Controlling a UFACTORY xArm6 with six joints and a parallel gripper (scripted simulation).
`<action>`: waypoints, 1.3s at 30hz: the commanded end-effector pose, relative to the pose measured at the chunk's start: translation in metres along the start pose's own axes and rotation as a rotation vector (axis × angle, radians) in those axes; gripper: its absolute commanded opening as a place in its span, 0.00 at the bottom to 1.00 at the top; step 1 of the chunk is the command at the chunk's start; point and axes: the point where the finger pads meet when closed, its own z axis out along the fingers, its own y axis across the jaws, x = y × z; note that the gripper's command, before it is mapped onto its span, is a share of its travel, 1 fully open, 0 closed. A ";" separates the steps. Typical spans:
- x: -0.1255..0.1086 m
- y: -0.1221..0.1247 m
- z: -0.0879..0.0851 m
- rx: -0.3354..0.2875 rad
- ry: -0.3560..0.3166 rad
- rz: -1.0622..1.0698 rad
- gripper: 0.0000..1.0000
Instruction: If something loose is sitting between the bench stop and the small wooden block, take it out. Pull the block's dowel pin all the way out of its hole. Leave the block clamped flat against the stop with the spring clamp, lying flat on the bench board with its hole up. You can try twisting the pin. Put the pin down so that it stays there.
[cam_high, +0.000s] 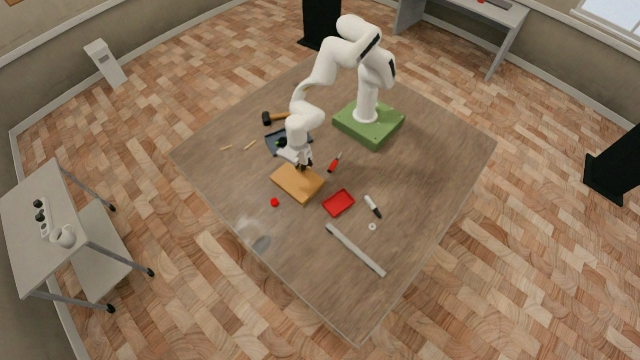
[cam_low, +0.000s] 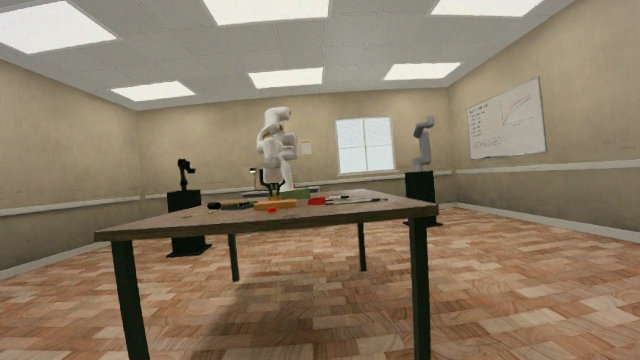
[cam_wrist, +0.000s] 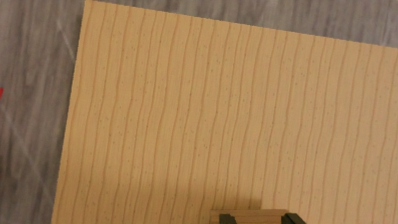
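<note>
The tan bench board (cam_high: 297, 182) lies on the table and fills most of the wrist view (cam_wrist: 225, 125). My gripper (cam_high: 303, 166) hangs over the board's far edge, fingers pointing down. In the wrist view only the top edge of the small wooden block (cam_wrist: 250, 216) shows at the bottom of the frame, with my two dark fingertips standing a little apart at its two sides. The dowel pin, the bench stop and the spring clamp are hidden by my hand or out of frame. In the exterior view my gripper (cam_low: 273, 192) sits just above the board (cam_low: 275, 204).
A dark mat (cam_high: 280, 141) and a mallet (cam_high: 274, 117) lie behind the board. A red screwdriver (cam_high: 334, 163), a red tray (cam_high: 338, 202), a marker (cam_high: 372, 206), a washer (cam_high: 372, 226) and a grey bar (cam_high: 355, 249) lie to the right. A red cap (cam_high: 274, 202) lies left.
</note>
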 end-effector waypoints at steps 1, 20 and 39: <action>0.002 0.000 -0.002 -0.001 0.007 0.000 0.28; 0.002 0.000 -0.002 -0.001 0.007 0.000 0.21; 0.002 0.000 -0.002 -0.001 0.007 0.000 0.00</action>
